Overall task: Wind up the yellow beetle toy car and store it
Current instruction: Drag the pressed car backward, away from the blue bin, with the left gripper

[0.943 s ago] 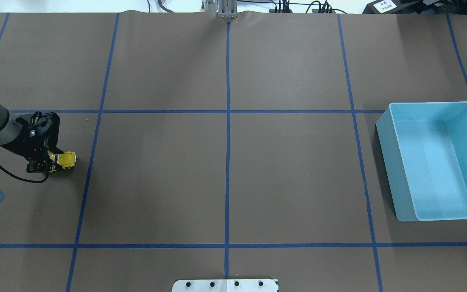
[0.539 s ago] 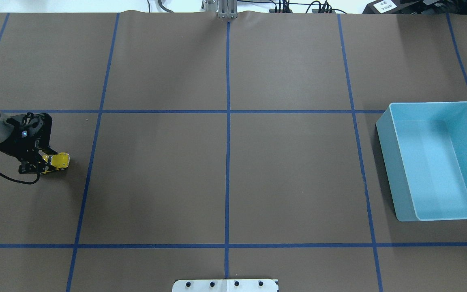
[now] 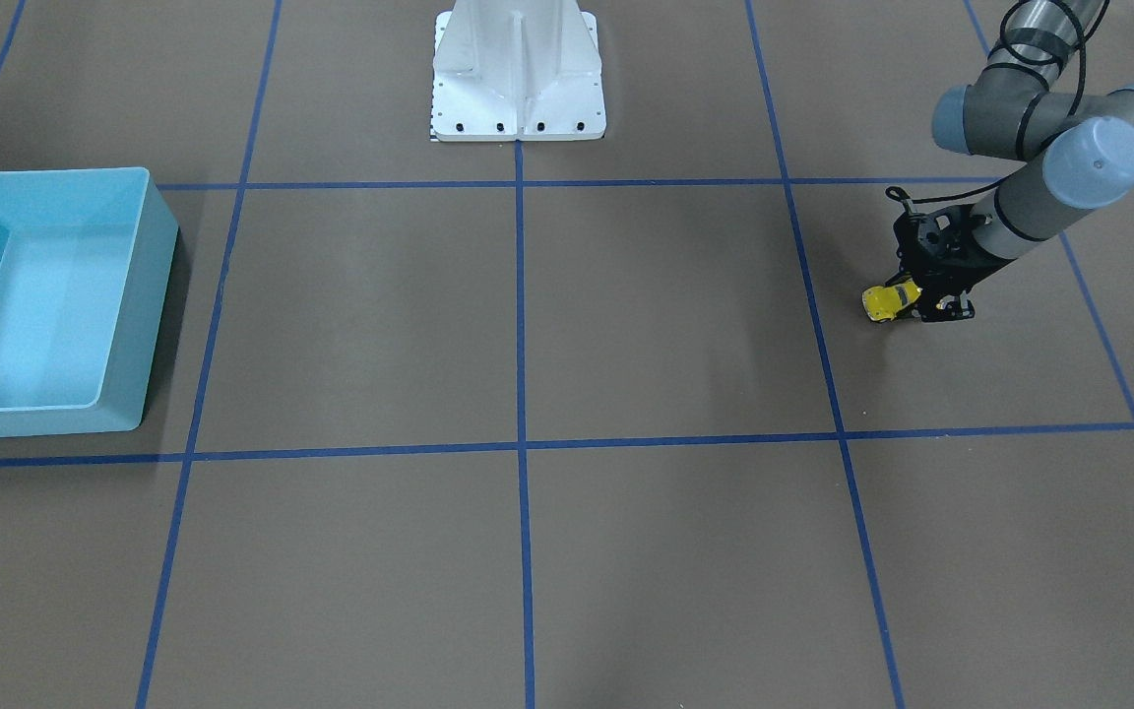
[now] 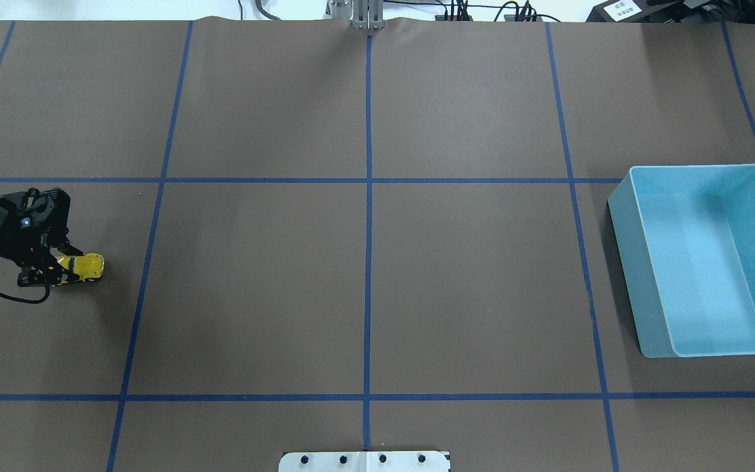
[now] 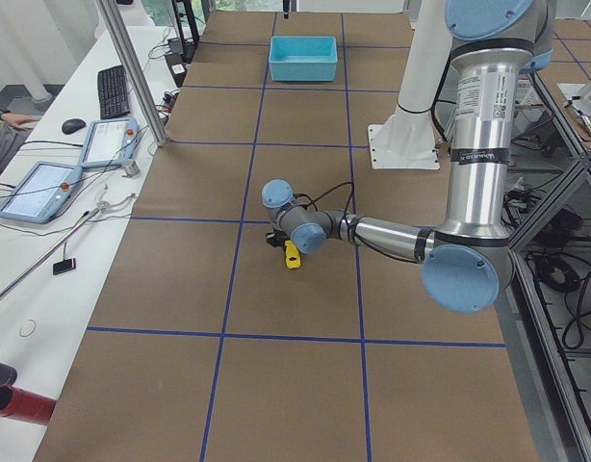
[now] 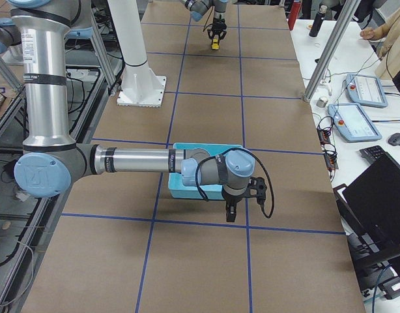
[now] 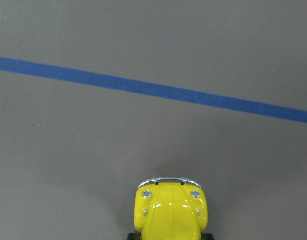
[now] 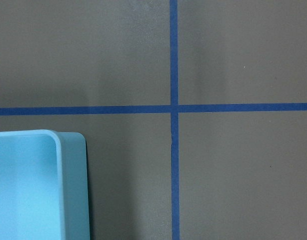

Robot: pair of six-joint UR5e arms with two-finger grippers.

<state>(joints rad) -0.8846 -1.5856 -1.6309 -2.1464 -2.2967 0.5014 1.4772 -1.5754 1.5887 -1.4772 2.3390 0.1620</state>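
Since the earlier overhead frames the yellow beetle toy car and the left gripper holding it had slid together toward the left edge of the frame, away from the nearest upright blue tape line. The car sat far left at mid-height in the overhead view. It was small, glossy and bright yellow, with a rounded bonnet, a chrome bumper and two little headlamps showing at the bottom centre of the left wrist view. It was right down at the brown paper, a soft shadow close about it; whether its wheels touched I could not tell. The jaws were closed on its rear half, and the nose stuck out to the right.

From the front-facing camera the left arm came down from the upper right corner, bent at its light-blue-capped joints and sloped leftward to the black gripper.

Over in the right-side view the right arm stretched level across the middle of the frame. The right gripper pointed down just beside the light-blue bin; I could not tell how its jaws stood.
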